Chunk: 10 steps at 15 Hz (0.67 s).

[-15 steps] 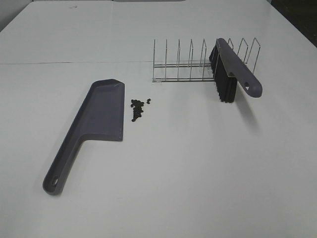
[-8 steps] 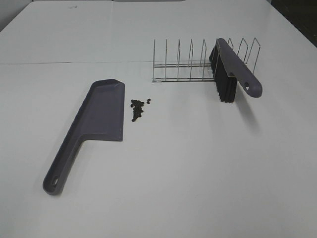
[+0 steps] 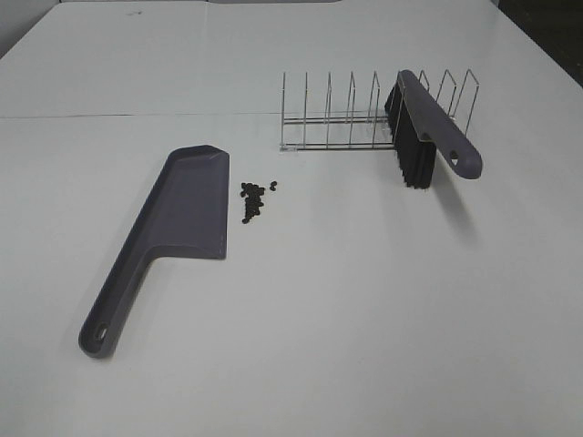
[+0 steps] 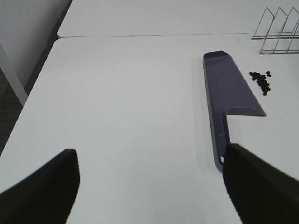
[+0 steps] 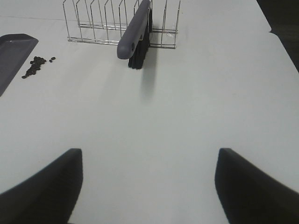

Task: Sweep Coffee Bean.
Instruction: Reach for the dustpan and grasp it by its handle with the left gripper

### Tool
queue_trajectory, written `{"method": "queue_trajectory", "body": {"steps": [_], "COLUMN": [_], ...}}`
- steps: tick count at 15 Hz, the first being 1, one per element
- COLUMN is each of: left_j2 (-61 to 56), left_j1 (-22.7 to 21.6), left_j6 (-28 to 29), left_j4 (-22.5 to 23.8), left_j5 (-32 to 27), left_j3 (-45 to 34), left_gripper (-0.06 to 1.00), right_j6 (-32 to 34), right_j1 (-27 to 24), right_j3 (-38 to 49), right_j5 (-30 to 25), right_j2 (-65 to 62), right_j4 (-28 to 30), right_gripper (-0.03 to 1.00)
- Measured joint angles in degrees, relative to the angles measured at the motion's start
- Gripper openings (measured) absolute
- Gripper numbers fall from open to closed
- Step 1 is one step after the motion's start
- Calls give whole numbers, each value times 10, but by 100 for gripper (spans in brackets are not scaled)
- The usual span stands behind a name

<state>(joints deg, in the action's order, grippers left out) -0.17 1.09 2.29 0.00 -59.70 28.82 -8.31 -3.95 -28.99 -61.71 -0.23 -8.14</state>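
Beans (image 3: 253, 198) lie loose on the tabletop (image 3: 364, 309), just beside the dustpan (image 3: 187, 205).
The small cluster is near the long edge of the dustpan blade, not touching it. The brush (image 3: 430, 123) rests in the rack (image 3: 332, 114), well apart. My left hand (image 4: 150, 153) and my right hand (image 5: 149, 151) are both spread wide and hold nothing.

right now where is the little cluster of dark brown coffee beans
In the exterior high view the dark brown coffee beans lie left of centre, just right of the purple plastic dustpan, with the silver wire rack behind.
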Motion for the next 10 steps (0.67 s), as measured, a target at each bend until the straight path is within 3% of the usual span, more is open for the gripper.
{"method": "queue_trajectory", "body": {"steps": [10], "left_j2": [0], "left_j1": [0], "left_j6": [0], "left_j4": [0], "left_j5": [0], "left_j3": [0], "left_gripper": [79], "right_j6": [0], "right_j1": [0], "right_j3": [0], "right_j5": [0], "right_j2": [0], "right_j4": [0], "right_gripper": [69]}}
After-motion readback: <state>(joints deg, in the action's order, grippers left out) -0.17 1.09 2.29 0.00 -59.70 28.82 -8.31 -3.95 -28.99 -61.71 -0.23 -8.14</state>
